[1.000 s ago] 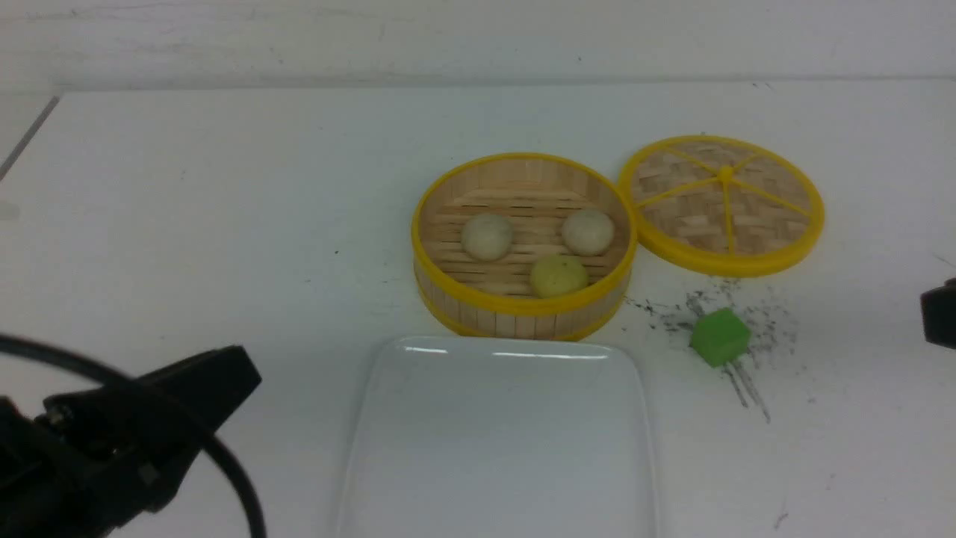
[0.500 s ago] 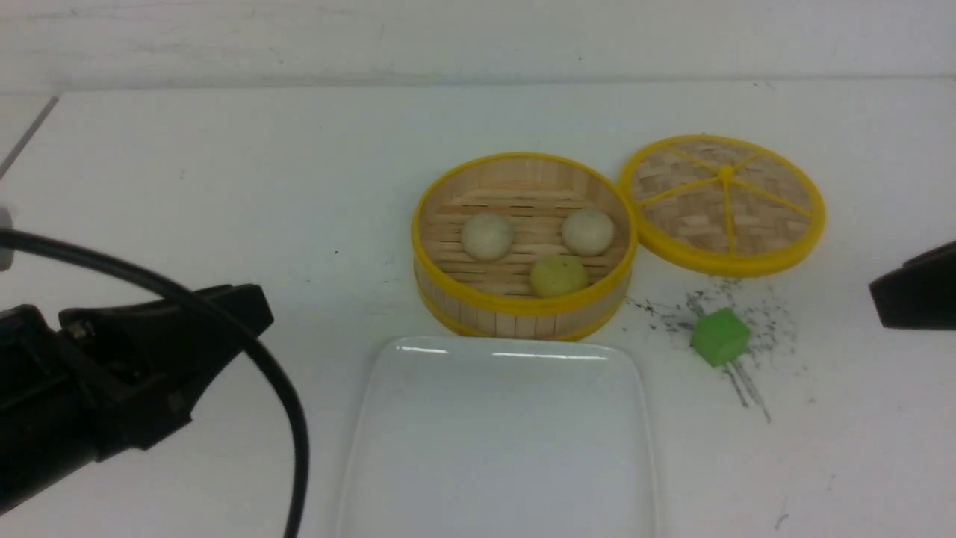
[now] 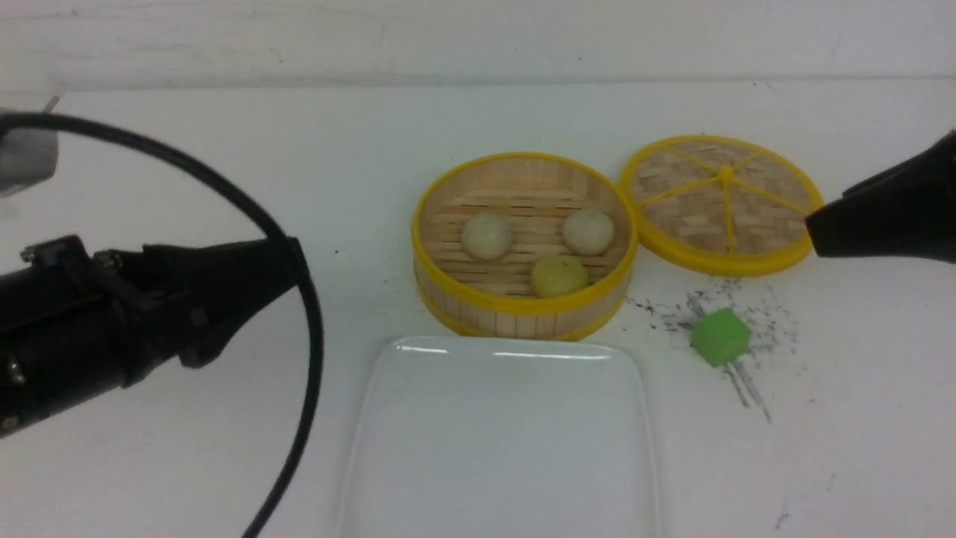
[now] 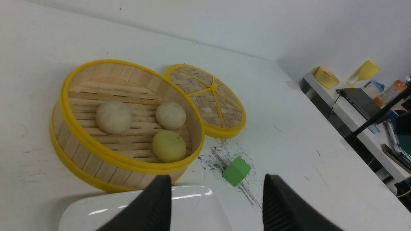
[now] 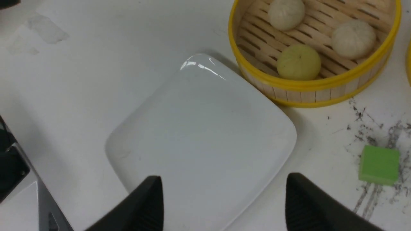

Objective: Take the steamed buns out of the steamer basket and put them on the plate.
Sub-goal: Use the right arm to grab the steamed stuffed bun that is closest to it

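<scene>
White worktop (image 3: 187, 149) seen from its near edge. Around the middle, a round bamboo steamer basket (image 3: 523, 305) with yellow rims, uncovered. Holds all three steamed buns (image 3: 588, 231) on its slatted floor: two speckled beige-grey buns (image 3: 487, 236) side by side toward the far wall, and one pale yellow bun (image 3: 559, 275) by the near wall, in front of the gap between them.

Toward the near edge, just beside the basket, a glossy white rectangular plate (image 3: 500, 448) with rounded corners and a raised rim; contact with the basket hard to judge.

Right of the basket, rims meeting or nearly so, a flat woven bamboo lid (image 3: 721, 202) with yellow rim and spokes, lying flat. Nearer the front edge from the lid, a small green cube (image 3: 720, 337) amid dark scuff marks (image 3: 747, 388).

Left claw (image 4: 215, 181) over the left side of the worktop, aimed toward the basket and well apart from it, black fingers spread wide, gripping nothing. Black cable (image 3: 302, 299) looping past it.

Right claw (image 5: 223, 181) at the right edge, tip overlapping the lid's right rim in the front view, fingers likewise spread wide, gripping nothing.
</scene>
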